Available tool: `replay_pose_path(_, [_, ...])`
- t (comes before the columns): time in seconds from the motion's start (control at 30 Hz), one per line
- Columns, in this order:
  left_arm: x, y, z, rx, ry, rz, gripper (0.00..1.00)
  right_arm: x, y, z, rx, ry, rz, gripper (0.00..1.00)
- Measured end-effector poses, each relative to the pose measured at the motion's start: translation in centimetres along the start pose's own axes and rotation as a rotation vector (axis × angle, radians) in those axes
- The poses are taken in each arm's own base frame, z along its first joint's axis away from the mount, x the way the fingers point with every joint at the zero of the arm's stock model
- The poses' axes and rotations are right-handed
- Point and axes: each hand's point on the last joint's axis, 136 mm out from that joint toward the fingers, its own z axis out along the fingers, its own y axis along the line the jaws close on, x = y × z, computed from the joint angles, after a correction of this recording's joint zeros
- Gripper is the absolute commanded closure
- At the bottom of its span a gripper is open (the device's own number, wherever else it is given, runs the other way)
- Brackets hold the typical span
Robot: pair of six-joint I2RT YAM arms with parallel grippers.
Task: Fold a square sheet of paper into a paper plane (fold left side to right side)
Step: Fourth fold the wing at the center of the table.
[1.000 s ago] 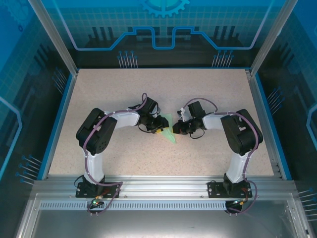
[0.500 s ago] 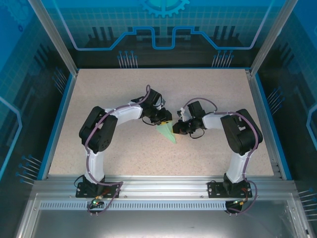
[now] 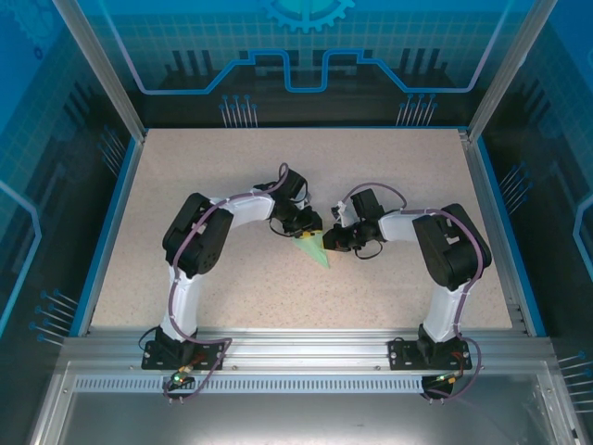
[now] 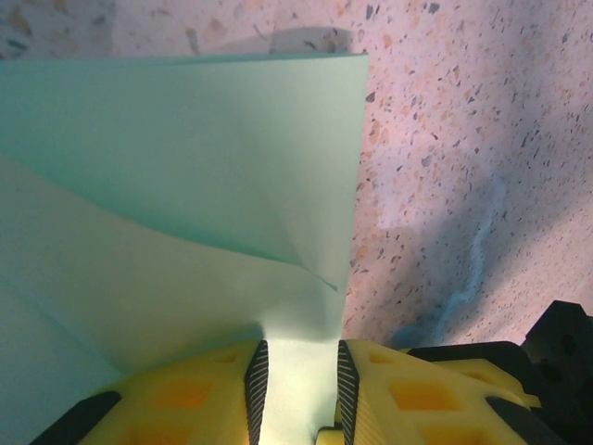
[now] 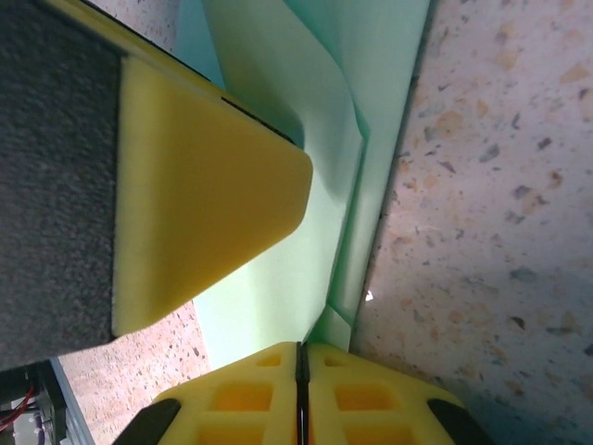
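Left gripper, part open, and right (image 5: 301, 389) gripper, shut, are at the smooth, creased mint paper plane (image 3: 313, 248) on speckled table (image 3: 389, 176).

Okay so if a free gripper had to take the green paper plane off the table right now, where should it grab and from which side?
Probably the pointed near end of the paper plane, coming from the arm-base side. That tip sticks out free, while the left gripper and right gripper crowd the far end. The folded layers lift slightly there, so pinch across the fold.
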Motion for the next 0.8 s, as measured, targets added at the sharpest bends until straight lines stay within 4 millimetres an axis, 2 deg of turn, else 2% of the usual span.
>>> replay_pose_path(0.2, [0.0,0.1,0.2,0.008,-0.005,0.005,0.69,-0.2,0.2,-1.2,0.027,-0.017,-0.003,0.77])
replay_pose_path(0.33, [0.1,0.1,0.1,0.021,-0.017,0.01,0.69,-0.7,1.7,-3.1,0.02,-0.052,-0.027,0.77])
replay_pose_path(0.47, [0.1,0.1,0.1,0.028,-0.024,0.016,0.69,-0.9,3.5,-4.0,-0.033,-0.067,-0.057,0.79])
replay_pose_path(0.63, [0.1,0.1,0.1,0.029,-0.025,0.016,0.69,0.4,4.2,-2.9,-0.083,-0.023,-0.045,0.8])
replay_pose_path(0.8, [0.1,0.1,0.1,0.029,-0.025,0.016,0.69,2.1,3.8,-0.9,-0.083,0.048,-0.025,0.8])
